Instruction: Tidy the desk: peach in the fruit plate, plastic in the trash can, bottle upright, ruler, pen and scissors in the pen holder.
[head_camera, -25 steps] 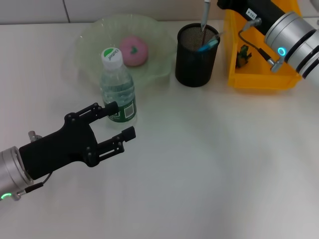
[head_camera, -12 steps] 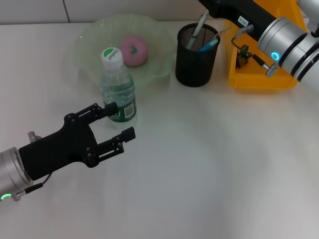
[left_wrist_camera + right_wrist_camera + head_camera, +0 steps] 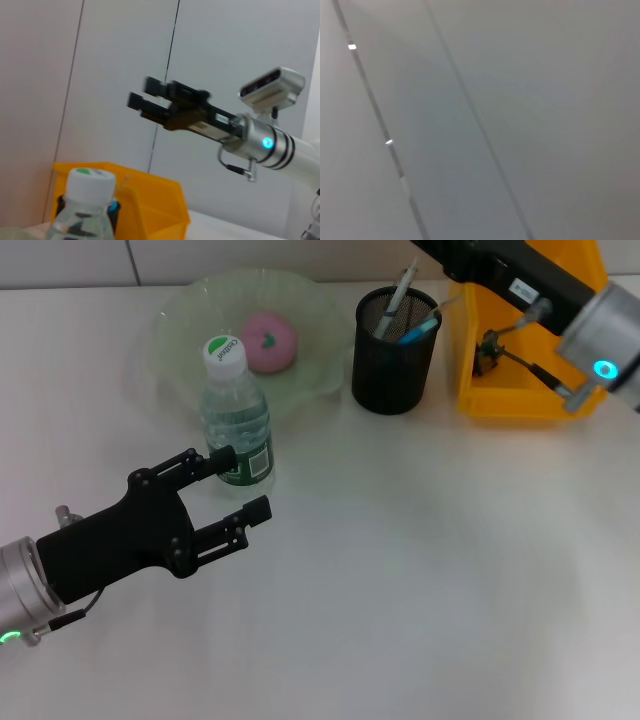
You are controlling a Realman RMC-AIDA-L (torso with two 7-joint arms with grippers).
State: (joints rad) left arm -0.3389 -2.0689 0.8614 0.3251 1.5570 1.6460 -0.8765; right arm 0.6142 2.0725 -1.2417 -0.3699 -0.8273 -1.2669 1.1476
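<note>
The left gripper (image 3: 240, 483) hovers low over the white tabletop (image 3: 420, 570), fingers spread wide and empty, just beside the upright bottle (image 3: 236, 415). The peach (image 3: 268, 341) lies in the green fruit plate (image 3: 180, 320). A pen (image 3: 398, 298) leans inside the black pen holder (image 3: 395, 350) — next to the yellow bin (image 3: 520, 390). The right gripper (image 3: 150, 100) hangs raised above it, its fingers a little apart, holding nothing.
</note>
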